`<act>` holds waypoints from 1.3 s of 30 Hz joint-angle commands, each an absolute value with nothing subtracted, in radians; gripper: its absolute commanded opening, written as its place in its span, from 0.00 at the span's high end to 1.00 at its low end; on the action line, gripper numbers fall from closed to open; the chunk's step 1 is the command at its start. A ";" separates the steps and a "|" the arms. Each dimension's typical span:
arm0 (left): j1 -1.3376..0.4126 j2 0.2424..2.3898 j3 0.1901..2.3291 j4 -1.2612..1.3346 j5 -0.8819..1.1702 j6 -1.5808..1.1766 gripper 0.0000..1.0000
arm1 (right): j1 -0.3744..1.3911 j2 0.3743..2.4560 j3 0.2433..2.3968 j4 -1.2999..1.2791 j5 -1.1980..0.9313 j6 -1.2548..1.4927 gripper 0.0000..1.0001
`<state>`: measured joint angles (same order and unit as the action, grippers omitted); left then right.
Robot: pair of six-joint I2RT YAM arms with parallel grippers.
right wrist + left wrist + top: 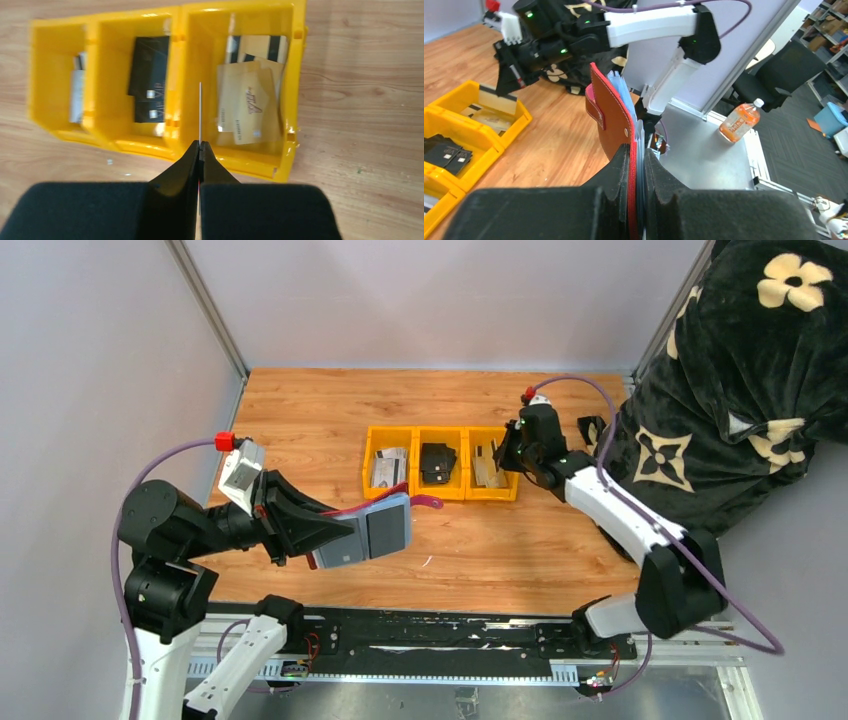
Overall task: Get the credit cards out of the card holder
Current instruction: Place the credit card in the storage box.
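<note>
- Left gripper (638, 165) clamps the red holder (611, 120) in the air, on the near side of the yellow bins (440, 497), towards their left end.
- Right gripper (199, 147) is closed on one card (200, 110), seen edge-on, above the right bin (250, 167).
- Gold cards (250, 105) lie flat in that bin.

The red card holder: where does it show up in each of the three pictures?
Top external: the card holder, left of centre, clamped in the left gripper above the table.
Left wrist: centre, standing upright between that gripper's fingers.
Right wrist: not in it; the right gripper pinches a credit card there.
Shared landmark: the yellow bins, in all three views.
</note>
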<state>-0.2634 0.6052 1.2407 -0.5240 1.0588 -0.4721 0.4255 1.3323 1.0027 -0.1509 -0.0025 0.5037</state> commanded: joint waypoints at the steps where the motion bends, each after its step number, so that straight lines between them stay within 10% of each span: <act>1: -0.262 0.626 1.274 -0.500 1.094 -0.500 1.00 | 0.410 1.453 1.065 -0.169 0.076 0.423 1.00; 18: -0.262 0.627 1.322 -0.553 1.089 -0.470 1.00 | 0.384 1.754 1.167 -0.109 -0.033 0.456 1.00; 39: -0.262 0.639 1.350 -0.506 1.074 -0.522 1.00 | 0.476 1.277 1.107 -0.086 -0.055 0.571 0.24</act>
